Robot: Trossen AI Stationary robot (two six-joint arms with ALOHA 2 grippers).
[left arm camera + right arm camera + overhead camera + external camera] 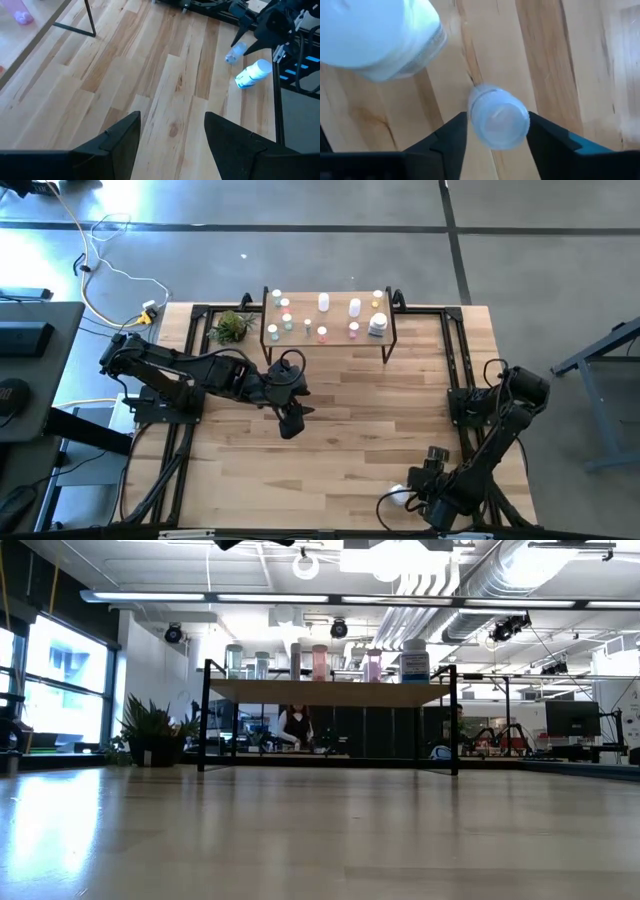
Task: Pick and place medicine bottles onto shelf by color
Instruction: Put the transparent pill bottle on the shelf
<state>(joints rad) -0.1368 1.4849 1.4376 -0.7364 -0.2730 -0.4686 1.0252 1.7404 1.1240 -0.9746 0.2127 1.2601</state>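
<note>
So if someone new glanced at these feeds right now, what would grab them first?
Probably the shelf at the table's far edge, crowded with medicine bottles. Next, the right gripper at the near right corner, fingers either side of a small clear bottle standing beside a larger white bottle.

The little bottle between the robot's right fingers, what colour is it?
Pale, see-through blue. The little bottle shows best in the right wrist view.

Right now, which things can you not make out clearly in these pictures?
- High view: the bottles by the right gripper are half covered by that arm.
- Right wrist view: whether the fingers touch the small bottle between them; the larger white bottle is cut off by the edge.
- Low view: the grippers are out of frame; shelf bottle labels too small.
</note>
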